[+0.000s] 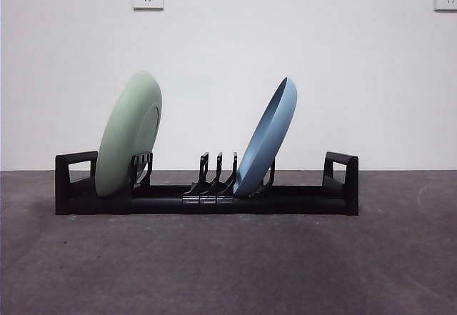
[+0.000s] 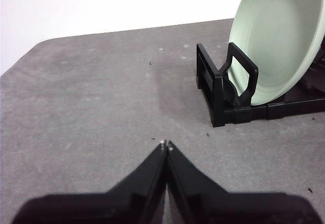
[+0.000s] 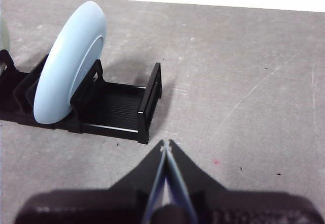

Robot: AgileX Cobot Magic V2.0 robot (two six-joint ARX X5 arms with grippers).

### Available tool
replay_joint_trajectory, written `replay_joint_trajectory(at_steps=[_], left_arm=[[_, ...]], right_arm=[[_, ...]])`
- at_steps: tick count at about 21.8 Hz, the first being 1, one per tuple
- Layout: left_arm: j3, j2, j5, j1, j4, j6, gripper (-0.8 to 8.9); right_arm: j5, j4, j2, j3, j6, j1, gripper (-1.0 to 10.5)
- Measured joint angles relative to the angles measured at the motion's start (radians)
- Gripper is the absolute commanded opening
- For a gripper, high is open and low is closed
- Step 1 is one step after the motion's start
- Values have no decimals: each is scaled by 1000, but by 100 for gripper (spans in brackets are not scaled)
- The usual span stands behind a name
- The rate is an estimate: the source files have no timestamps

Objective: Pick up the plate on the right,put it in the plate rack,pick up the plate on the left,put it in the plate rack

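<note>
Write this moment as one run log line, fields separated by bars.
green plate: in plate rack | blue plate: in rack | left gripper: shut, empty | right gripper: shut, empty

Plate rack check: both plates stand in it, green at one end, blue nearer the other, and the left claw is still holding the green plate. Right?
Not quite. The left claw is shut on nothing, well clear of the green plate, as the left wrist view shows. The rest holds: both the green and the blue plate stand in the plate rack.

Black plastic plate rack (image 1: 285, 199), smooth plates, matt tabletop (image 1: 228, 265)
</note>
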Motion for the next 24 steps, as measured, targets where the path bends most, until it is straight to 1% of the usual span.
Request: replay_joint_trajectory(at_steps=[10, 14, 16, 17, 20, 21, 24], left_arm=[[0, 0, 0, 0, 0, 0, -3], [0, 0, 0, 0, 0, 0, -3], [0, 0, 0, 0, 0, 0, -3], [0, 0, 0, 0, 0, 0, -3], [0, 0, 0, 0, 0, 0, -3], [0, 0, 0, 0, 0, 0, -3], [0, 0, 0, 0, 0, 0, -3]], right_arm=[[0, 0, 0, 0, 0, 0, 5], [-3, -6, -97, 0, -33, 0, 5], [-4, 28, -177, -29, -55, -15, 5], [-23, 55, -225, -63, -62, -35, 5], [-156, 169, -369, -227, -72, -114, 5], [-177, 216, -411, -289, -73, -130, 5], [-185, 296, -480, -407, -70, -140, 5]])
